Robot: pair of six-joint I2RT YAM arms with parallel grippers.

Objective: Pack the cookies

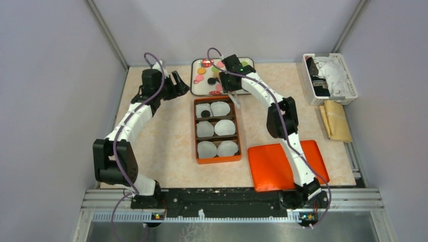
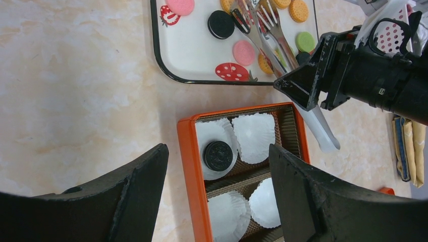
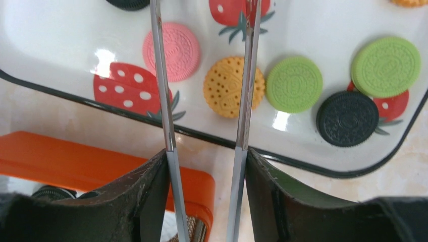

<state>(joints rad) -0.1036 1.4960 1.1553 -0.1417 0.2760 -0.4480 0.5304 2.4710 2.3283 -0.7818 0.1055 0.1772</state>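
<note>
Cookies lie on a white strawberry-print tray [image 1: 195,80]: orange, pink, green and black ones [image 3: 347,118]. One black cookie [image 2: 218,156] sits in a paper cup in the far left cell of the orange box [image 1: 218,159]. My right gripper [image 3: 204,166] is shut on metal tongs [image 3: 162,101], whose two arms reach over the tray and straddle an orange cookie. My left gripper [image 2: 218,166] is open and empty, left of the box's far end; in the top view it [image 1: 179,84] is left of the tray.
White crinkled paper cups [image 1: 222,128] line all three rows of the box. An orange lid [image 1: 272,166] lies right of it. A white basket [image 1: 330,78] and a yellow cloth [image 1: 337,121] are at the far right. Grey walls enclose the table.
</note>
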